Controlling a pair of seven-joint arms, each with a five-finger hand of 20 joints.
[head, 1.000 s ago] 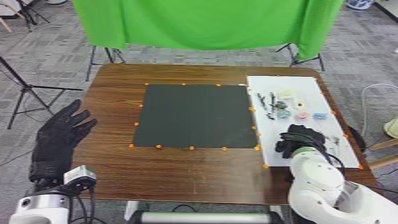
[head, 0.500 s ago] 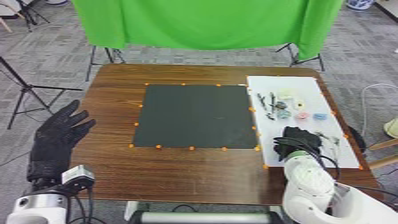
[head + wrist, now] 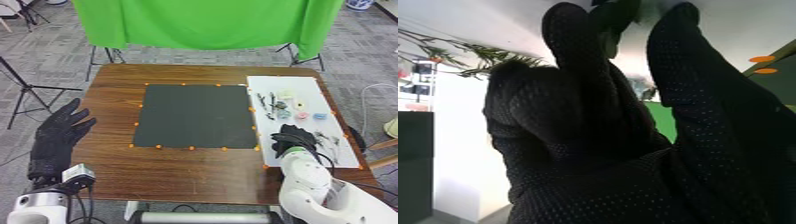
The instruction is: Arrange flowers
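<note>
My right hand (image 3: 291, 138) is over the near left part of the white sheet (image 3: 279, 83). Thin sprigs (image 3: 333, 143) lie just to its right. Farther up the sheet are a pale yellow flower (image 3: 285, 94), a pink one (image 3: 302, 115) and blue ones (image 3: 320, 116). In the right wrist view, the right hand (image 3: 589, 150) has its thumb and a long finger apart, and other fingers are partly bent. Dark green leaves (image 3: 616, 17) show near the fingertips, and a leafy sprig (image 3: 482, 56) is beside the hand. My left hand (image 3: 64, 127) is open beyond the table's left edge.
A dark green square mat (image 3: 194, 116) lies on the brown table (image 3: 115, 107), bordered by small orange dots. Slim dark items (image 3: 262, 101) rest on the sheet's left side. A green cloth (image 3: 204, 25) hangs behind the table.
The right hand has shifted left and slightly away from the robot, uncovering more of the sprigs to its right. The left hand has stayed in place.
</note>
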